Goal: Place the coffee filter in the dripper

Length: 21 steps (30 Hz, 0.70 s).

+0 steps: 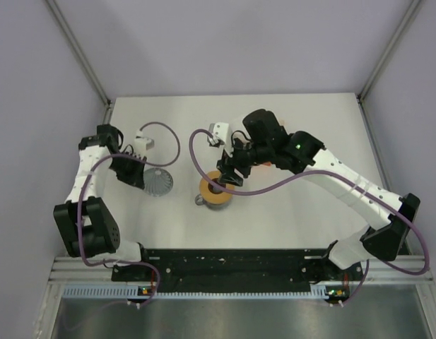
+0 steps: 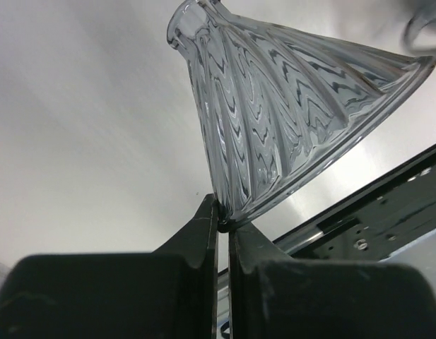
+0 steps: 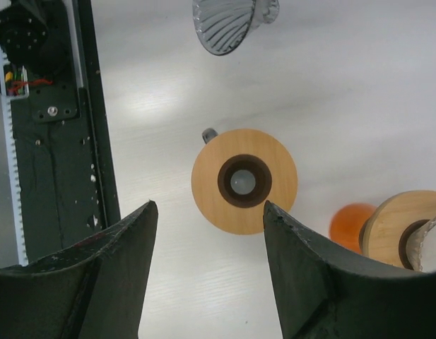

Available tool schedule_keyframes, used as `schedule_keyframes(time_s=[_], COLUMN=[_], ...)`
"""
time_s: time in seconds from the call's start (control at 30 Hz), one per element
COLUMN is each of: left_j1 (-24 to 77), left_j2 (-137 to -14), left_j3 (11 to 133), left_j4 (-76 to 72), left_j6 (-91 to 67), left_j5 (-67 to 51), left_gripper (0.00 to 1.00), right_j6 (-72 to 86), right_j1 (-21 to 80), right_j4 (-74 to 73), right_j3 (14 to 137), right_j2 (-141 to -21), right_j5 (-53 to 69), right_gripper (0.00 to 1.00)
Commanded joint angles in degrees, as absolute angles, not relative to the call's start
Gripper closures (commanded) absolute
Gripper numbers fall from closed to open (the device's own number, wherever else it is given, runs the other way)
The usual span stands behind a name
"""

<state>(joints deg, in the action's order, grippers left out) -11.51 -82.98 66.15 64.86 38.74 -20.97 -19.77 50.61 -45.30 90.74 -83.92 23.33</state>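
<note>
The left gripper pinches the rim of the glass dripper between its closed fingers. The ribbed cone is held tilted above the white table, its narrow neck pointing up and away from the hand and its wide mouth toward the fingers. Seen from above, the dripper lies just beyond the left gripper, towards the middle of the table. The right gripper hangs with its fingers spread and holds nothing. Directly below its jaws is a round wooden disc with a dark central hole and a small grey tab at its edge. To one side of that hand lies a second wooden ring, just beside an orange object; to the other side runs the black rail. A pale edge inside the second ring, at the frame's border, may be the coffee filter, though the view is too cropped to tell. The dripper sits well ahead of the right fingertips.
</note>
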Motion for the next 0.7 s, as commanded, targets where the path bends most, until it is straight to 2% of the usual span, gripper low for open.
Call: schedule_keyframes(time_s=[0.0,0.2,0.4,0.53,0.67], left_j1=[-11.7,-11.7,-11.5,-11.3,-11.2], left_j2=[-85.7,-89.7,-90.9,-89.3,-88.6], left_j3=[78.5,88.7,93.8,92.9,91.8], left_j4=[74.1,78.9,85.0,85.1,86.0], left_j6=[28.5,17.2,17.6,18.2,19.7], left_j5=[-32.8,-43.1,-48.8,-49.3,-51.1], left_gripper=[1.00,1.00,1.00,1.00,1.00], right_j6=[-15.6,-2.6,6.5,8.9,5.7], right_j1=[51.2,52.4,56.3,57.3,59.1], right_j4=[-37.0,-21.8,-6.9,-5.4,-8.1], right_j3=[89.7,85.8,85.0,89.8,95.2], right_j2=[-80.9,-80.9,-85.2,-92.5,-99.8], right_j5=[22.2,17.7,1.2,0.2,-6.6], right_gripper=[0.38,0.37,0.37,0.37,0.36])
